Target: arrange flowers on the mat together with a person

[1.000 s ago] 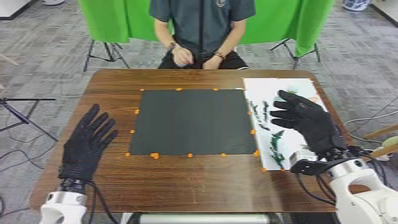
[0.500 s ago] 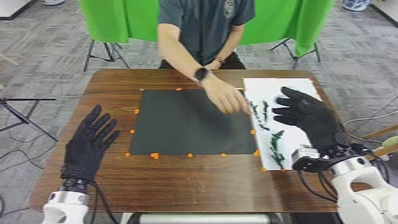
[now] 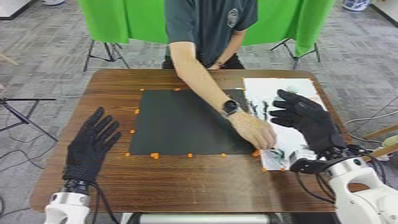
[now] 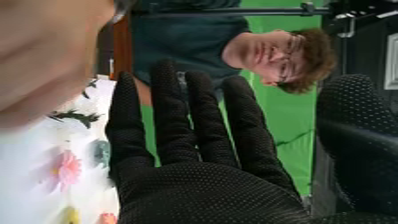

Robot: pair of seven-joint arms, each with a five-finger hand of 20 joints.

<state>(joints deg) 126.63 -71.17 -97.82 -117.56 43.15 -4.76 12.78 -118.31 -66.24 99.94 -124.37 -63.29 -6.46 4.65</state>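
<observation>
One left hand [image 3: 84,150]: fingers spread, lower left.
Right hand [image 3: 311,122]: fingers spread, right.
Person's hand [image 3: 252,130]: held at mat [image 3: 178,122] edge.

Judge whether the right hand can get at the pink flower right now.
Probably yes: the right hand is open above the white sheet, and the pink flower lies there uncovered. But the person's hand is close by and could get in the way.

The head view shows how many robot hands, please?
2: the left robot hand, left of the dark mat, and the right robot hand, partly over the white sheet.
</observation>
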